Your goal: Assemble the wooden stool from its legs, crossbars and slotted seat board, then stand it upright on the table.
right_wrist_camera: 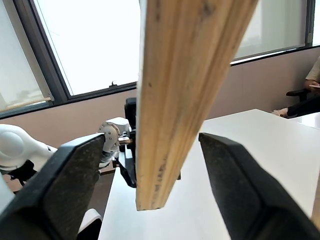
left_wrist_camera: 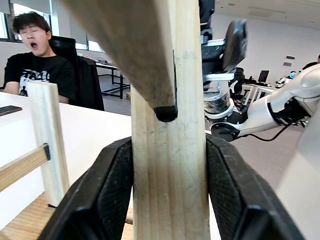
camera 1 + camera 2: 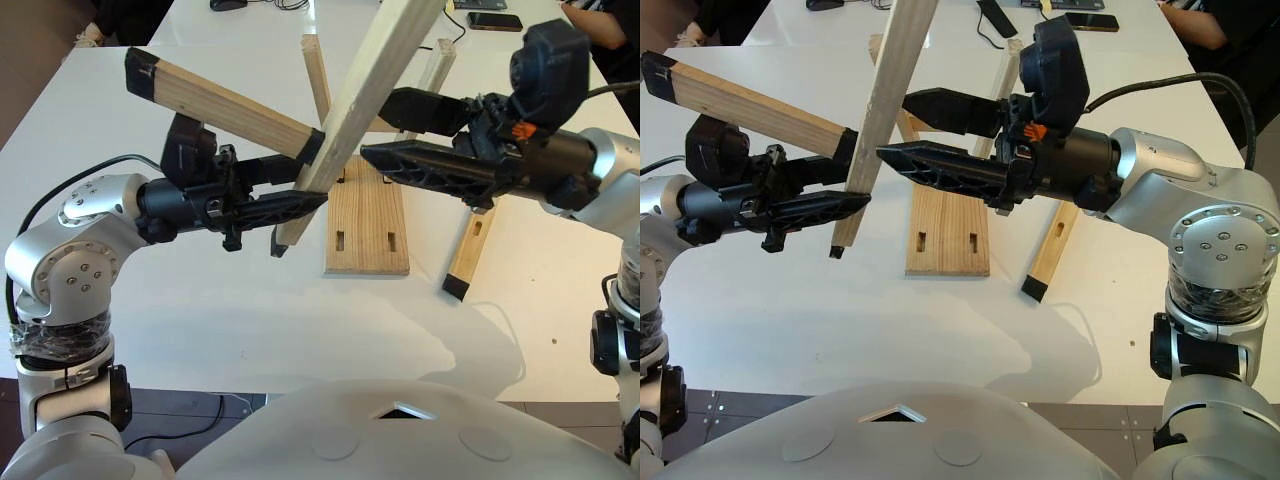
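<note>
My left gripper (image 3: 300,187) is shut on a long pale stool leg (image 3: 365,90), held off the table and slanting up to the right. Its fingers (image 2: 100,200) clamp the wood near its lower end. A black-tipped crossbar (image 3: 220,100) meets this leg just above the grip and sticks out up and to the left. My right gripper (image 3: 373,126) is open just right of the same leg higher up; both fingers (image 1: 75,185) stand apart from the wood (image 1: 175,100). The slotted seat board (image 3: 365,225) lies flat on the table below.
Another leg (image 3: 475,240) with a black foot lies right of the seat board. Two more legs stand upright on the board's far end. A phone (image 3: 493,20) and cables sit at the table's far end. The white table (image 3: 200,300) is bare in front.
</note>
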You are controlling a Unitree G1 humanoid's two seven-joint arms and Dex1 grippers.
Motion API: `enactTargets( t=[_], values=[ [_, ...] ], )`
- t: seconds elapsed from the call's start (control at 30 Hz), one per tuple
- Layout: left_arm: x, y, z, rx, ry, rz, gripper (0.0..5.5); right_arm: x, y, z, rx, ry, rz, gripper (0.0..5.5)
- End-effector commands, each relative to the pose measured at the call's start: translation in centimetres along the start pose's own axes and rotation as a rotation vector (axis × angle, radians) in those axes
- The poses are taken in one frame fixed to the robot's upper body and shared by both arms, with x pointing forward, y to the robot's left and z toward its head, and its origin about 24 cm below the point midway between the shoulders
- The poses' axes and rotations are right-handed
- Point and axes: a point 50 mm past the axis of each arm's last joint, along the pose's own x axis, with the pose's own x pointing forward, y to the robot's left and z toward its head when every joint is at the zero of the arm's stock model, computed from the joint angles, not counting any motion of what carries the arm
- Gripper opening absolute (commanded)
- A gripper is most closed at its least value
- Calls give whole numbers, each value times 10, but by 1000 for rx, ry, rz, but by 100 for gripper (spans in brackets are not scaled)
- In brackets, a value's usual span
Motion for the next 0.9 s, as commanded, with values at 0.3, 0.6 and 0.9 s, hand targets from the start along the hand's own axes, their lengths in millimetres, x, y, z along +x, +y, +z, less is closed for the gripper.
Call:
enactTargets(
  t=[0.3, 0.6, 0.9],
  values=[
    [8, -5, 2, 26, 41, -69, 203, 7, -2, -20, -24, 125, 60, 346],
    [5, -1, -10, 30, 116, -62, 203, 13, 3, -19, -23, 94, 85, 346],
    [-1, 7, -12, 19, 128, -31, 203, 11, 11, -13, -30, 71, 115, 346]
  ],
)
